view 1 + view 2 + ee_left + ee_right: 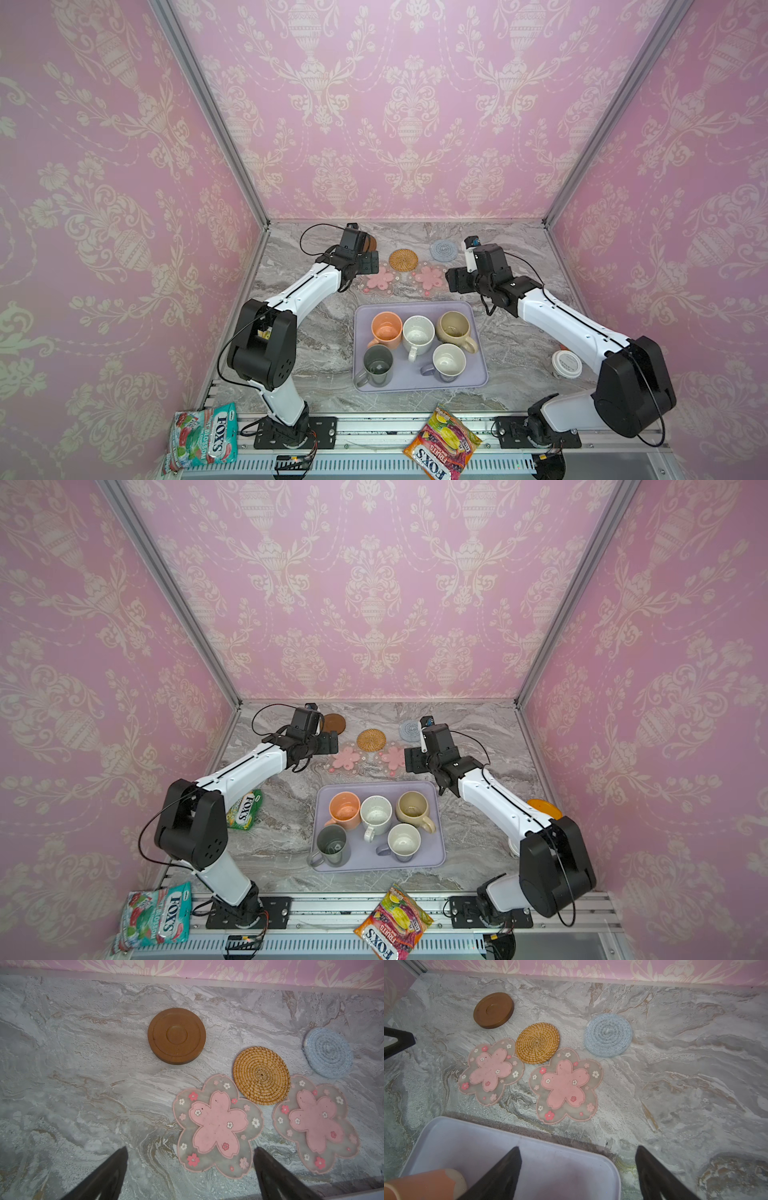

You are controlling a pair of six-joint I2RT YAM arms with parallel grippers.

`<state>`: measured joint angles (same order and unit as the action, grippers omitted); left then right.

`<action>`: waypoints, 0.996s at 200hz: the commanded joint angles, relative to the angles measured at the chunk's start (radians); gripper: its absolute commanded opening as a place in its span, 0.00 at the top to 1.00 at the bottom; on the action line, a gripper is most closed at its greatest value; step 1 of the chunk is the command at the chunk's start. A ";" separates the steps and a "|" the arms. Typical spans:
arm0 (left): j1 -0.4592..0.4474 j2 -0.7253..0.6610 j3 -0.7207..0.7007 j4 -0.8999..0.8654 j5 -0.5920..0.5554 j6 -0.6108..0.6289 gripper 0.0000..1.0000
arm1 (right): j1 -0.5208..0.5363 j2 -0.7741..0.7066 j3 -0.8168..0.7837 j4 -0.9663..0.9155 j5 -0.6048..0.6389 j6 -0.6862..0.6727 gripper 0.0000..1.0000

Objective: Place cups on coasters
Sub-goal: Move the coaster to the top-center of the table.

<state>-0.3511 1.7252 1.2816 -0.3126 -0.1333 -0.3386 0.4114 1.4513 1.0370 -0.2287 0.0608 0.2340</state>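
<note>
One peach mug [417,1185] shows in right wrist view, not left.

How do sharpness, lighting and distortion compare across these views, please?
In both top views, even light, and the wide lens splays the post; left wrist view: brown coaster sharp, left end effector blurred; right wrist view: peach mug blurred.

"FOX'S", "BLOSSOM" on teal-and-pink glossy sweet bag [205,436], 8 o'clock from lavender rectangular plastic tray [473,374]; "FOX'S FRUITS", upside down, on orange-purple foil sweet bag [442,446], 6 o'clock; "FOX'S" on green sweet bag [245,810], 9 o'clock
</note>
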 commanded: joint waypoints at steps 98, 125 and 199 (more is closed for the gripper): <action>-0.054 0.209 0.177 -0.066 0.221 -0.046 0.42 | 0.112 0.235 0.215 -0.060 -0.084 0.088 0.25; -0.092 0.280 0.248 -0.112 0.307 -0.013 0.53 | 0.117 0.236 0.219 -0.071 -0.072 0.086 0.25; -0.130 0.379 0.313 -0.205 0.379 -0.028 0.73 | 0.117 0.213 0.216 -0.133 -0.014 0.038 0.24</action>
<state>-0.4847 2.0777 1.5742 -0.4473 0.1989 -0.3687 0.5255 1.6844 1.2289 -0.3180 0.0090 0.2958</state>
